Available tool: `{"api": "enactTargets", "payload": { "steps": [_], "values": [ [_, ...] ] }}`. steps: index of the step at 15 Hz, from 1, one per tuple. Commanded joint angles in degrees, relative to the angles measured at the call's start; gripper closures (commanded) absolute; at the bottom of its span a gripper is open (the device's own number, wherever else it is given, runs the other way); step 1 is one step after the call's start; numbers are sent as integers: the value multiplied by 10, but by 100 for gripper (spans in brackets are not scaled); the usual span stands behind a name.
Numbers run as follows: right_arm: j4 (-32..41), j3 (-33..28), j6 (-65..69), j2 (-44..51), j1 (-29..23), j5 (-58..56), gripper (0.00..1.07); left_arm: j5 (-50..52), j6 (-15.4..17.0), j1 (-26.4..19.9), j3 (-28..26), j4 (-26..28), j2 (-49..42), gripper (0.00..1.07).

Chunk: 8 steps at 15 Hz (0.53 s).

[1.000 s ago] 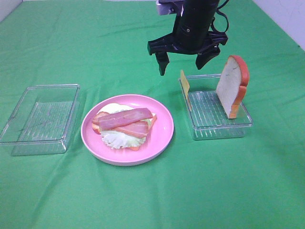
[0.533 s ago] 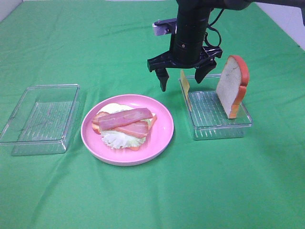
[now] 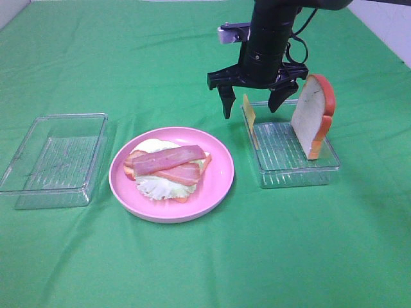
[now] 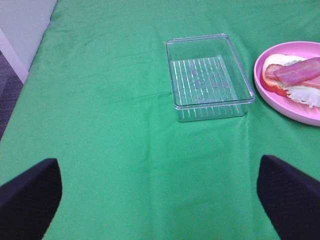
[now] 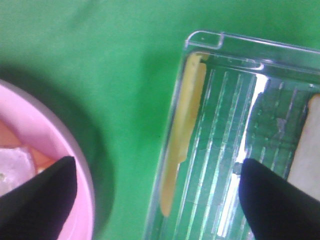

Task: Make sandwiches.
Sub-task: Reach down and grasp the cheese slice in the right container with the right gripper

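Note:
The partly built sandwich (image 3: 168,168) lies on the pink plate (image 3: 221,174): bread, lettuce and two bacon strips on top. A yellow cheese slice (image 3: 249,114) stands on edge against the left wall of the right clear tray (image 3: 298,171). A bread slice (image 3: 313,115) leans upright in the same tray. My right gripper (image 3: 252,106) is open and hangs just above the cheese, one finger on each side. In the right wrist view the cheese (image 5: 182,130) lies between the open fingers (image 5: 35,195). My left gripper (image 4: 160,210) is open and empty, away from everything.
An empty clear tray (image 3: 54,160) sits left of the plate; it also shows in the left wrist view (image 4: 207,75), with the plate (image 4: 280,102) beside it. Green cloth covers the table. The table's edge runs past the left tray.
My right gripper has come down a little over the cheese slice at the tray's left wall. It has stayed open. Nothing else moved.

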State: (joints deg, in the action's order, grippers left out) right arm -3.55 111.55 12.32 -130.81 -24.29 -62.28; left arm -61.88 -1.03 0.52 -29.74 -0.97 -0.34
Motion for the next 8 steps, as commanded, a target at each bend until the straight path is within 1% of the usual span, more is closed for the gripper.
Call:
{"api": "enactTargets", "payload": {
  "steps": [1, 5, 6, 8],
  "values": [
    [10, 2, -19, -7, 4, -3, 23, 3, 2, -1, 1, -1, -2, 6],
    [12, 2, -17, -19, 5, -1, 24, 3, 2, -1, 1, -1, -2, 6],
    [11, 2, -17, -19, 5, 1, 26, 3, 2, -1, 1, -1, -2, 6],
    [4, 2, -17, -19, 5, 9, 42, 3, 2, -1, 1, -1, -2, 6]
  ]
}}
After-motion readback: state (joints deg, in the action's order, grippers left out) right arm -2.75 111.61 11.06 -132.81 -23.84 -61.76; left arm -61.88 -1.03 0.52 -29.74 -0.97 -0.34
